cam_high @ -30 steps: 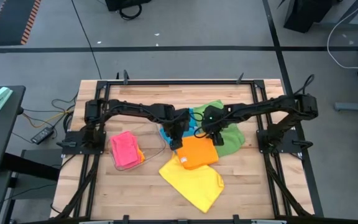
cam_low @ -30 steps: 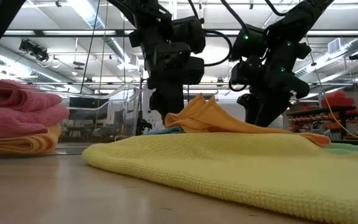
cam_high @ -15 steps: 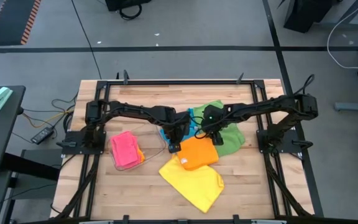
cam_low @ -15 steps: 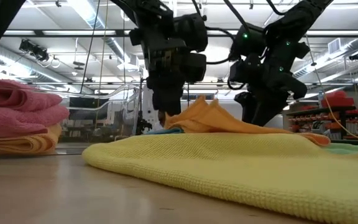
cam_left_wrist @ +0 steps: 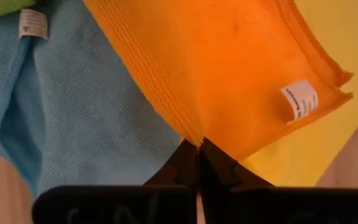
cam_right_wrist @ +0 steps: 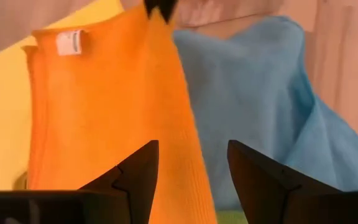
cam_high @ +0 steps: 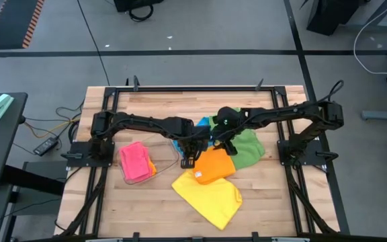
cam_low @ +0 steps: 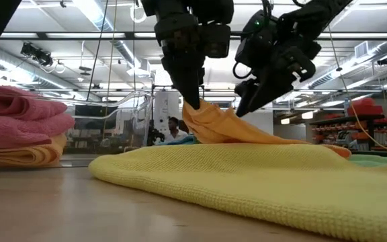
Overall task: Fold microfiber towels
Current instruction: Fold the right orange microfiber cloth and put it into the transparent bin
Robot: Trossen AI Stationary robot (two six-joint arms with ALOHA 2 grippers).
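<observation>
An orange microfiber towel (cam_high: 215, 165) lies crumpled mid-table, partly on a yellow towel (cam_high: 208, 196) and a blue towel (cam_left_wrist: 73, 106). A green towel (cam_high: 247, 149) lies to its right. My left gripper (cam_low: 192, 102) is shut on the orange towel's left edge. My right gripper (cam_right_wrist: 191, 165) hangs open just above the orange towel's far side, a finger on either side of a ridge (cam_right_wrist: 173, 112), apart from it. Folded pink towels (cam_high: 135, 161) are stacked at the left. My left gripper pinches the orange towel's edge (cam_left_wrist: 192, 138) between its two fingertips, on the side next to the blue towel; one layer or several, I cannot tell. The fingers come steeply from above. The pinched part stands up as a peak (cam_low: 200, 113); the rest lies on the other towels.
A clear plastic tray (cam_high: 172, 152) holds the pink stack, with a folded orange towel (cam_low: 19, 156) under it. A black frame (cam_high: 180, 88) runs round the wooden table. Bare wood shows at the near left (cam_high: 133, 208) and the near right.
My left gripper has shut on the orange towel's edge and risen, drawing that edge up into a peak while the rest stays lying. My right gripper has stayed open, risen a little and tipped, clear of the towel.
</observation>
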